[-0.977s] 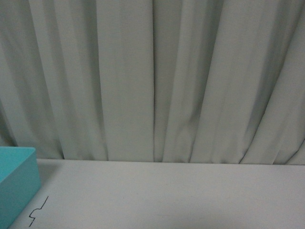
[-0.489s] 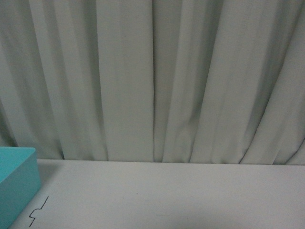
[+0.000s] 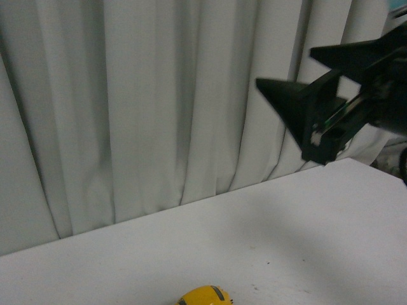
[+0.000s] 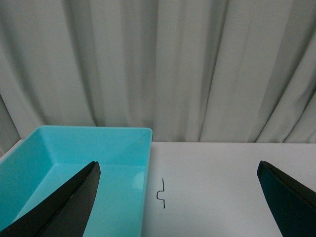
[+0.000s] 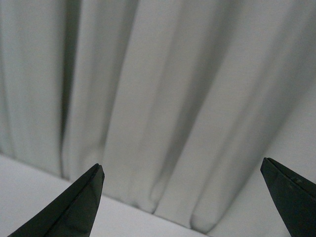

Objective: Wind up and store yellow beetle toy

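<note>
Yellow beetle toy [image 3: 203,296] on the near side of the white table [image 3: 305,229], only its roof in frame, untouched. Left gripper [image 4: 176,170] spread wide, empty, one finger over the teal bin [image 4: 94,145]; a black squiggle mark [image 4: 160,193] lies beside the bin. Right gripper [image 3: 284,68] raised above the table, spread wide, empty. Grey curtain [image 3: 146,108] along the far edge.

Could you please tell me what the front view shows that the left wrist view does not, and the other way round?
Only the front view shows the yellow beetle toy, cut off at the picture's lower edge on the white table, and the right gripper raised before the curtain. Only the left wrist view shows the turquoise bin, a small black squiggle on the table beside it, and the left gripper with its fingers wide apart. Both show the white table and the pale pleated curtain.
</note>
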`<state>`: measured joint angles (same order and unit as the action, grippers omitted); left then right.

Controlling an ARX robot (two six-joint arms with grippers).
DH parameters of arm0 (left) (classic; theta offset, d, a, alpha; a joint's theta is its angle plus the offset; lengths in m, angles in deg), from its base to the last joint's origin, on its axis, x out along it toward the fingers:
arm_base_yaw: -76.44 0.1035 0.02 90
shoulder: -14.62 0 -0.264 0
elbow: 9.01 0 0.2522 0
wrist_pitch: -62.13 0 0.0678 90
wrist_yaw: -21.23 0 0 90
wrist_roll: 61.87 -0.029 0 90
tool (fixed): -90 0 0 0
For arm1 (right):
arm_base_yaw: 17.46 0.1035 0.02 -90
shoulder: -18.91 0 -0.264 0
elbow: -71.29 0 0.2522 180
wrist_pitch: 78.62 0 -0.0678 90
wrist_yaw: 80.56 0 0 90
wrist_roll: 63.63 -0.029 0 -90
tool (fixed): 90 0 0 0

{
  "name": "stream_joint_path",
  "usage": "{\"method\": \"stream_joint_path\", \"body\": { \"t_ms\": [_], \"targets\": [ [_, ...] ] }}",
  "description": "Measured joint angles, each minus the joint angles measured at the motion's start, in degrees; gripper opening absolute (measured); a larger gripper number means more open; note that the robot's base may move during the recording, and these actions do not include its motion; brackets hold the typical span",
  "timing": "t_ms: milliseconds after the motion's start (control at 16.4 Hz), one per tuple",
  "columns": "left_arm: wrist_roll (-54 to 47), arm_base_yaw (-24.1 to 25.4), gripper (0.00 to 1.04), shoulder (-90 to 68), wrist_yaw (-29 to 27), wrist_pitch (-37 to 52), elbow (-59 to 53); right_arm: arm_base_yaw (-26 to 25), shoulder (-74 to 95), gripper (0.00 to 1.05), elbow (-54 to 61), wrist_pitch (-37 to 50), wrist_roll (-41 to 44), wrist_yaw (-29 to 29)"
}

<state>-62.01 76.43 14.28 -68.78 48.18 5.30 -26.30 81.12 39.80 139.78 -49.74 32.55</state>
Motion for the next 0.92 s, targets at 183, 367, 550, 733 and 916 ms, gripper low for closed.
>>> {"method": "stream_joint_path", "body": {
  "t_ms": [183, 367, 550, 733, 916],
  "targets": [
    [0.0, 0.0, 0.98, 0.0, -0.02, 0.0, 0.0, 1.49, 15.72, 0.98, -14.01, -10.23, 13.27, 12.92],
    [-0.02, 0.0, 0.98, 0.0, -0.02, 0.0, 0.0, 4.66, 26.71, 0.98, -26.4, -31.19, 30.82, 16.48],
    [-0.02, 0.0, 0.98, 0.0, -0.02, -0.02, 0.0, 10.88, 35.3, 0.98, -35.63, -56.5, 52.3, 14.23],
    [-0.02, 0.0, 0.98, 0.0, -0.02, 0.0, 0.0, 14.6, 43.6, 0.98, -42.29, -76.65, 67.49, 4.59],
    [-0.02, 0.0, 0.98, 0.0, -0.02, 0.0, 0.0, 14.95, 48.26, 0.98, -46.93, -83.21, 72.19, 0.2]
  ]
}}
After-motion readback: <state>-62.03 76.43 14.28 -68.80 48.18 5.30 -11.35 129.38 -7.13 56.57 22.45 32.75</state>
